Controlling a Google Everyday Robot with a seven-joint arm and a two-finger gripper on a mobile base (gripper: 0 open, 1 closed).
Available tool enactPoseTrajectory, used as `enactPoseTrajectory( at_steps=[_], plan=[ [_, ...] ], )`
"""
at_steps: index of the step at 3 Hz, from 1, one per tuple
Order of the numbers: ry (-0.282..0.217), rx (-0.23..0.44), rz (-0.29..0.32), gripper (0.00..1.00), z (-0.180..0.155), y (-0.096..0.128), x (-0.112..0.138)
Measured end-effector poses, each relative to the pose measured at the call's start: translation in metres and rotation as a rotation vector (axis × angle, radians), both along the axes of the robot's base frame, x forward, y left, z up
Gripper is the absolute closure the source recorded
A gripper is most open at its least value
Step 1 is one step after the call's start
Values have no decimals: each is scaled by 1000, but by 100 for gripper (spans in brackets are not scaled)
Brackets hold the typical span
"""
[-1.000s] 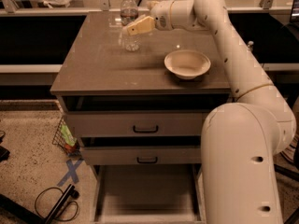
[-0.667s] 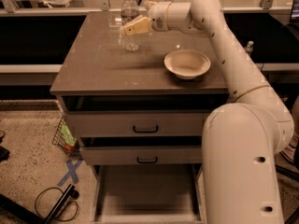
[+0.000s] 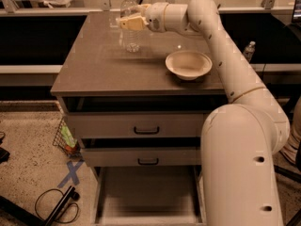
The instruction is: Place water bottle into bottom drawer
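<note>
— Anything new over the last second?
— Only a small leftward creep and partial closing of the gripper (image 3: 130,21), now overlapping the mid-height of the water bottle (image 3: 131,41) near the back of the cabinet top (image 3: 96,67). Reached in from the right, behind the white bowl (image 3: 188,64).
— Clamped on the bottle, or merely alongside?
— Impossible to tell from this angle. Touching or very nearly so, at least.
— And the bottle itself?
— Upright, seemingly in the same spot as before, base down on the cabinet top, well apart from the bowl. Not lifted yet.
— Meaning for the task?
— Probably the last stage of taking hold, so early going: no lift, no carry, no lowering so far.
— Destination ready?
— Looks so. Bottom drawer (image 3: 146,199) pulled out below the two handled drawers (image 3: 146,126), grey floor showing.
— Worth watching?
— Tipping a tall, light bottle with a sideways nudge before a firm hold. After that, a long way down past the cabinet front to the drawer.
</note>
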State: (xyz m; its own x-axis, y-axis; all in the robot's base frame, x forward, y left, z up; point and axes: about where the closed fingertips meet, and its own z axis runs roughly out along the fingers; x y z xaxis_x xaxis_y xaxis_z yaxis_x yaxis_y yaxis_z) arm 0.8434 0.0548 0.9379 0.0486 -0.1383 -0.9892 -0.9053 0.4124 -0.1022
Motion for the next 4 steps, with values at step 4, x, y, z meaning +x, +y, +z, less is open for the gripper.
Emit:
enactPoseTrajectory(
  at_steps=[4],
  plan=[
    [-20,-36,17,100,30,8,-7]
  ],
)
